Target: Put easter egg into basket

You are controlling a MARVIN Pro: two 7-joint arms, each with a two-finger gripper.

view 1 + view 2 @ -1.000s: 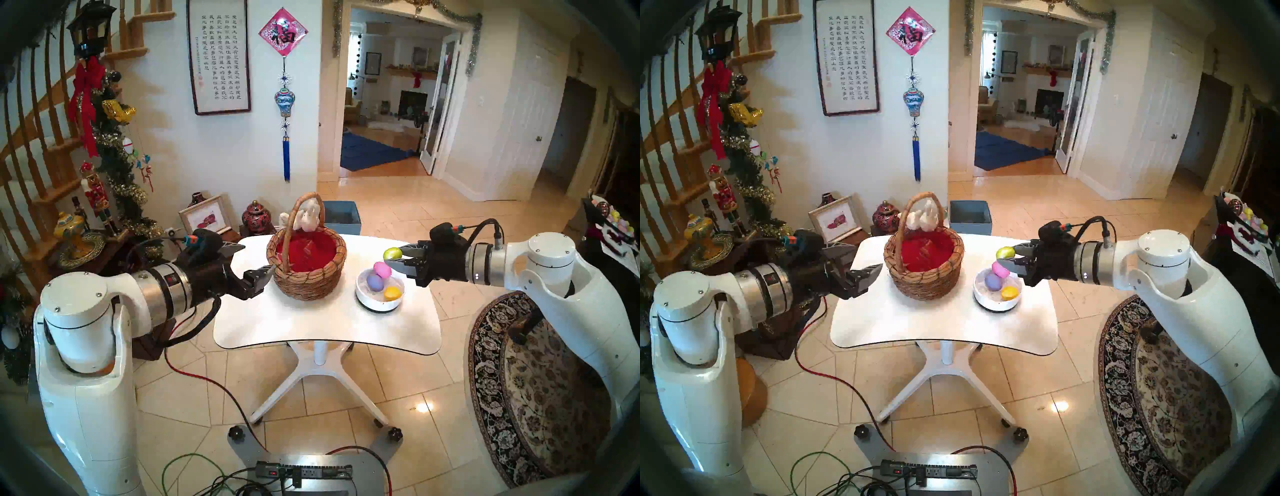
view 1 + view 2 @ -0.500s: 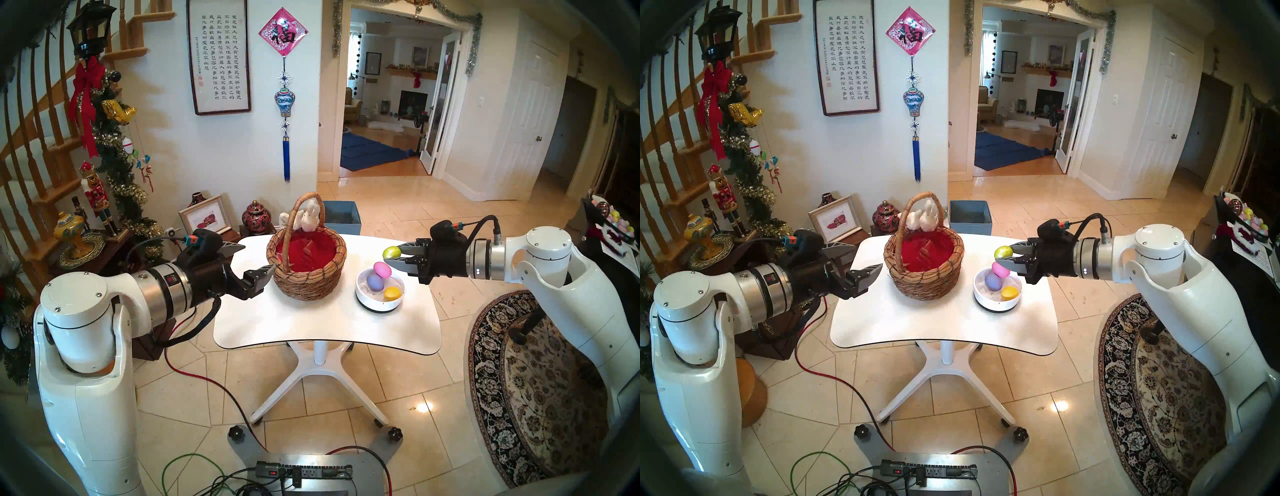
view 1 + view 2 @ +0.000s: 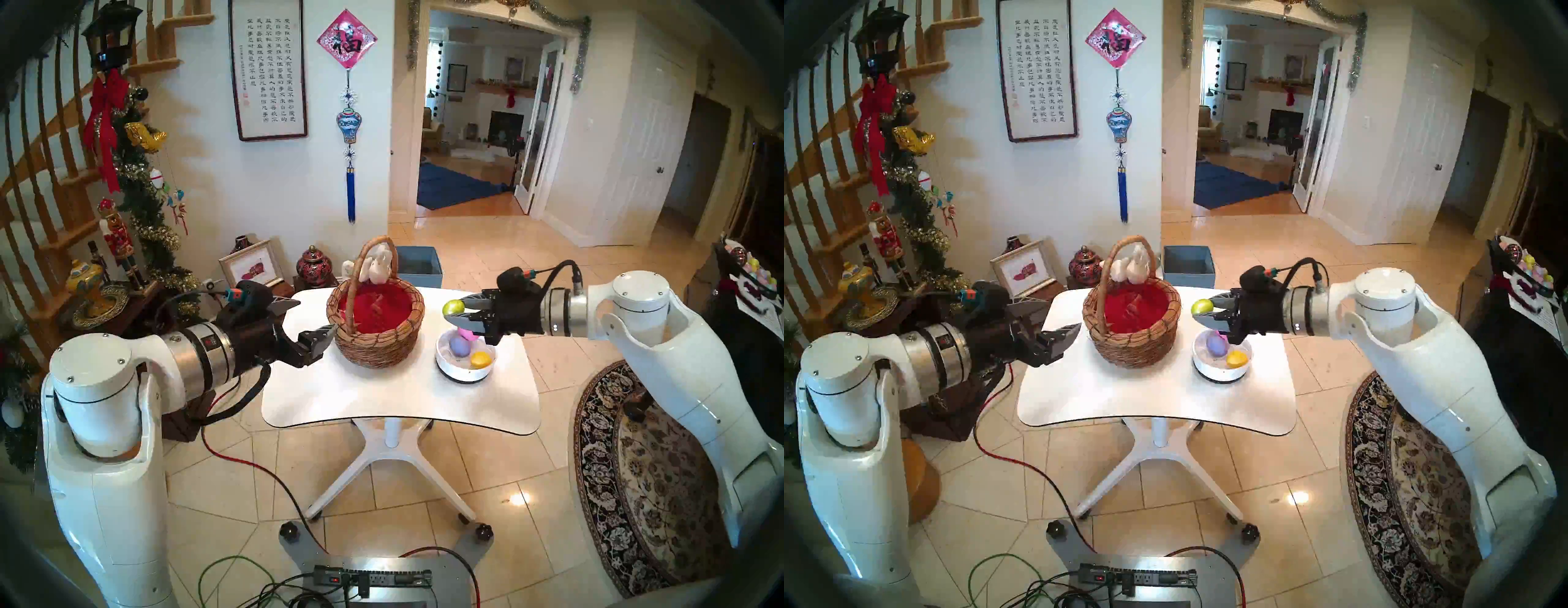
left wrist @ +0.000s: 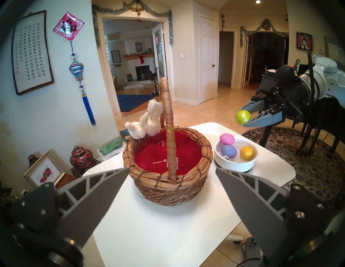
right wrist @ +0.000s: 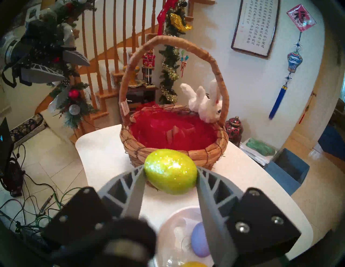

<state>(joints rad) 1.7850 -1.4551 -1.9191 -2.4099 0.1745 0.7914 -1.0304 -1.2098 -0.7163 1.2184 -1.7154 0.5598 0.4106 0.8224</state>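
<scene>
My right gripper (image 5: 170, 172) pinches the green egg (image 5: 170, 171) end to end, above the bowl (image 3: 449, 369), at the basket's (image 3: 375, 356) 3 o'clock. Slick shell could slip; the handle (image 5: 186, 40) may block entry. Left gripper (image 4: 172, 176) gapes empty.

Glossy beige floor tiles (image 3: 488, 263) reflect daylight beneath a white pedestal table (image 3: 394, 395). A framed calligraphy scroll (image 3: 268, 68) hangs beside a garlanded wooden staircase (image 3: 51, 170); a tinsel-trimmed doorway (image 3: 492, 106) opens onto a fireplace (image 3: 505, 127).
</scene>
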